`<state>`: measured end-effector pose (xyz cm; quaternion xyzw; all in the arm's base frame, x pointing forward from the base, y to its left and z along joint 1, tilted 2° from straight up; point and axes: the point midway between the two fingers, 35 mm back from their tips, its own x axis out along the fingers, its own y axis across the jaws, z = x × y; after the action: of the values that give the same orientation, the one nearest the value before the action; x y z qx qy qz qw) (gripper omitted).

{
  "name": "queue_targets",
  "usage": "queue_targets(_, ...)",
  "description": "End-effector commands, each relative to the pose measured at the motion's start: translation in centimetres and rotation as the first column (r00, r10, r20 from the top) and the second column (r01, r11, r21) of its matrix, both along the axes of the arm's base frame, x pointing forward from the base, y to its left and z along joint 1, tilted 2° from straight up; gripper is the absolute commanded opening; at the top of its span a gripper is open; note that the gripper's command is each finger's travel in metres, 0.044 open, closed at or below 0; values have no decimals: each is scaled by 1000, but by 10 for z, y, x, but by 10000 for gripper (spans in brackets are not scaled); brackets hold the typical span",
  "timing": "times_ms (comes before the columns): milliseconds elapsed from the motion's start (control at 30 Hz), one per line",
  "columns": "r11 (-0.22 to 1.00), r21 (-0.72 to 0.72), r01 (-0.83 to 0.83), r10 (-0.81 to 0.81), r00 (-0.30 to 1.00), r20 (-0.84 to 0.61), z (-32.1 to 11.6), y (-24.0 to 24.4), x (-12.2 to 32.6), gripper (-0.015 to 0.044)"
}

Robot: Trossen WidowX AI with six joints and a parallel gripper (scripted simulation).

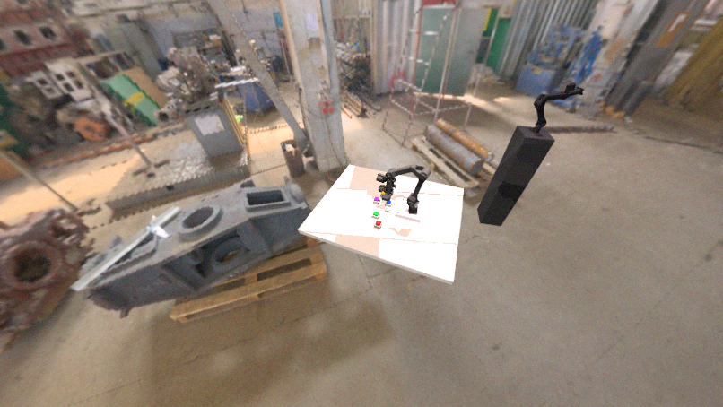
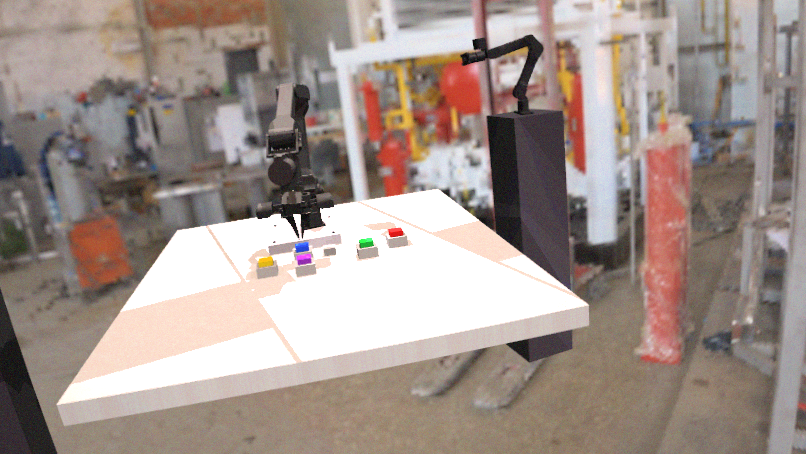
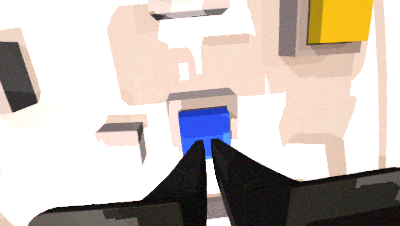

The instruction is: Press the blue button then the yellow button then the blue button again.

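The blue button (image 1: 388, 203) (image 2: 301, 247) (image 3: 204, 125) sits on a pale base, its cap standing up from it. My gripper (image 2: 300, 237) (image 3: 207, 146) is shut and empty, pointing down. In the wrist view its fingertips overlap the near part of the blue cap; in the exterior view they are just above and behind it. Whether they touch it cannot be told. The yellow button (image 1: 382, 193) (image 2: 265, 261) (image 3: 340, 21) stands to the right of the blue one in the wrist view, its cap raised.
The purple button (image 1: 376, 200) (image 2: 304, 259) stands close to the blue one. The green button (image 1: 376, 214) (image 2: 366, 243) and red button (image 1: 378, 223) (image 2: 395, 232) stand farther off. A small pale block (image 2: 329, 251) (image 3: 121, 136) lies beside the blue button.
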<state>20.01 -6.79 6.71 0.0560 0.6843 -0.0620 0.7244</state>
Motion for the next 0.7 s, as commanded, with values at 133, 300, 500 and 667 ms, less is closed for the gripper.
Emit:
queue_targets(133, 1000, -2, -3, 3, 1000, -10, -16, 0, -2, 20)
queue_targets(300, 1000, -2, -3, 3, 1000, -10, -23, 0, -2, 20)
queue_targets(500, 1000, -2, -3, 3, 1000, -10, -23, 0, -2, 20)
queue_targets(667, 1000, -2, -3, 3, 1000, -10, -23, 0, -2, 20)
